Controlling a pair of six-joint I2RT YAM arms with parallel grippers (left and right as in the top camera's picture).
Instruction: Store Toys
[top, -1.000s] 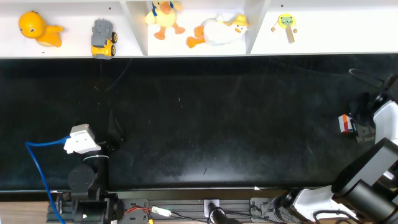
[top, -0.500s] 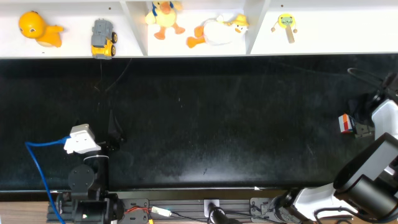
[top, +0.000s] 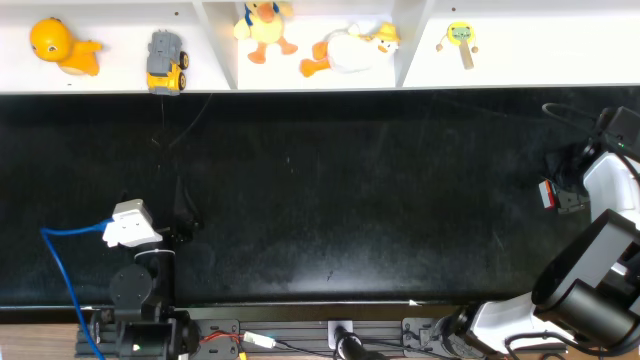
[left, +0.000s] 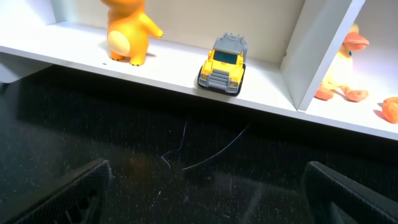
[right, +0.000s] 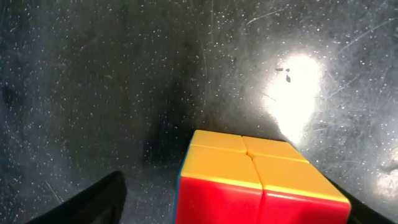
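Our right tool (right: 233, 198) is closing on a puzzle cube (right: 249, 165) with orange-yellow and red faces. The cube rests on the black table (top: 350, 200), near the table's right edge and well apart from the white shelf (top: 540, 55) along the far side. The cube's shadow lies on the table beside it.

Our left tool (left: 206, 168) has its fingers wide apart with nothing between them. It is raised over the left part of the table and faces the shelf.

In the shelf's left compartment an orange duck toy (top: 60, 45) stands beside a yellow and grey toy truck (top: 166, 62), the two apart from each other and the truck nearer the front edge. In the middle compartment a yellow plush duck (top: 264, 25) sits upright, and a white plush duck (top: 350, 48) lies on its side just beside it. In the right compartment we see a small yellow-green toy on a stick (top: 460, 40).
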